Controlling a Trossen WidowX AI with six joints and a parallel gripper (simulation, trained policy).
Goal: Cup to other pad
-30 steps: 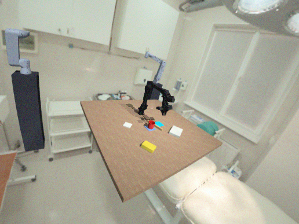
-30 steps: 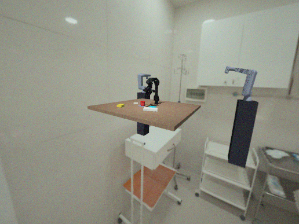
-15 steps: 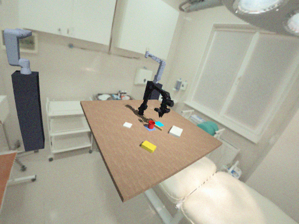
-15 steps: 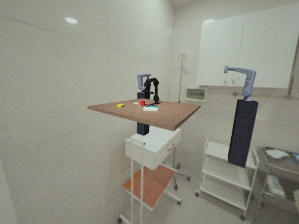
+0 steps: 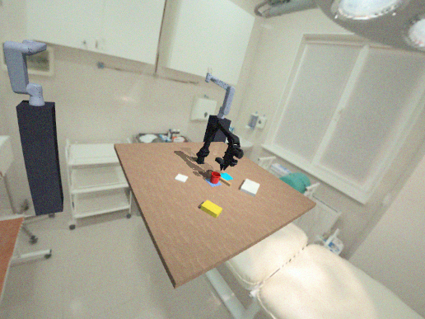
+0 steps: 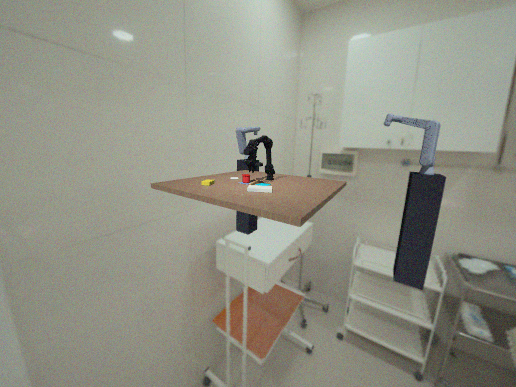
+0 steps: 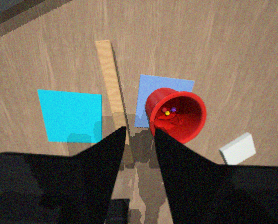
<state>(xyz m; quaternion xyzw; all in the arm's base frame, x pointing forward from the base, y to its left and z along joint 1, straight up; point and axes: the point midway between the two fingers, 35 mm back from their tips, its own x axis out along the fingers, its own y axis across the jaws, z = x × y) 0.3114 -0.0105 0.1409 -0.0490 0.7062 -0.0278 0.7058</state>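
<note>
The red cup (image 5: 215, 177) (image 6: 246, 178) (image 7: 187, 120) stands upright on the blue pad (image 5: 213, 185) (image 7: 167, 82), with a few small marbles inside it. The cyan pad (image 5: 226, 176) (image 6: 263, 184) (image 7: 70, 117) is bare apart from shadow. My gripper (image 5: 222, 168) (image 6: 252, 170) (image 7: 140, 131) is partly open and empty, above the table. In the wrist view its fingertips appear between the two pads. The right fingertip overlaps the cup's near-left rim in that view; whether they touch I cannot tell, but the cup is not between the fingers.
A wooden strip (image 5: 225, 181) (image 7: 114, 80) lies between the pads. A small white block (image 5: 181, 178) (image 6: 234, 178) (image 7: 238, 150) lies beside the cup. A larger white box (image 5: 250, 187) (image 6: 260, 189) and a yellow block (image 5: 211, 208) (image 6: 207, 182) also rest on the table (image 5: 185, 241).
</note>
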